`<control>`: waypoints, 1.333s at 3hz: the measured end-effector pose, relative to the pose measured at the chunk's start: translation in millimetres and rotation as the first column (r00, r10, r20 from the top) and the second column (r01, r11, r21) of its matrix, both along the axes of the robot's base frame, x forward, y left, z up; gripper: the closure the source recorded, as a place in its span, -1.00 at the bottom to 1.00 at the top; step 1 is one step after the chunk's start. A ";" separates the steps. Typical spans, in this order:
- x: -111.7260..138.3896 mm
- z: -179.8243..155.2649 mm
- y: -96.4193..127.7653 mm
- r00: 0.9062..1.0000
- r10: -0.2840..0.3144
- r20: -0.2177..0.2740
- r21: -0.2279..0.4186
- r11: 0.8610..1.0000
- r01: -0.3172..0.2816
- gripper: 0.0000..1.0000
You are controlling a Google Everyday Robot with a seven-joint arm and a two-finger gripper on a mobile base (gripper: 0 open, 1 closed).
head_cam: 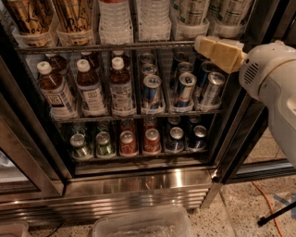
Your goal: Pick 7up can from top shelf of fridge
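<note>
The fridge [138,185] stands open in front of me, with wire racks and a ribbed steel base. Its top shelf [106,47] is a grey wire rack fronted by clear plastic holders. Two pale 7up cans with green lettering stand in holders at its right end, one [192,13] left of the other [229,13]; their tops are cut off by the frame edge. My gripper [201,45], cream-coloured on a white arm [273,78], points left at rack height, just below and in front of those two cans. It holds nothing that I can see.
Brown cans [25,16] and clear water bottles [115,18] fill the top shelf's left and middle. Dark bottles [88,85] and slim blue-and-silver cans [151,90] stand below, small green and red cans [127,141] lowest. The black door frame [240,129], a clear bin [143,224] and an orange cable [266,199] are nearby.
</note>
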State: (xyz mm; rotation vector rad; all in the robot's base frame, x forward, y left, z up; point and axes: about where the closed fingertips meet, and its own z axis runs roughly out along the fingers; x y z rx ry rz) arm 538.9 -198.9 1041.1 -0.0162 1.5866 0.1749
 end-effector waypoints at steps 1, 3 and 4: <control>0.0 0.0 0.0 1.000 0.000 0.000 0.000 1.000 0.000 -1.00; 6.2 -12.8 -0.4 0.998 -0.065 -0.004 -0.053 0.997 0.064 -1.00; 10.9 -42.1 10.3 0.995 -0.097 0.039 -0.061 0.993 0.099 -1.00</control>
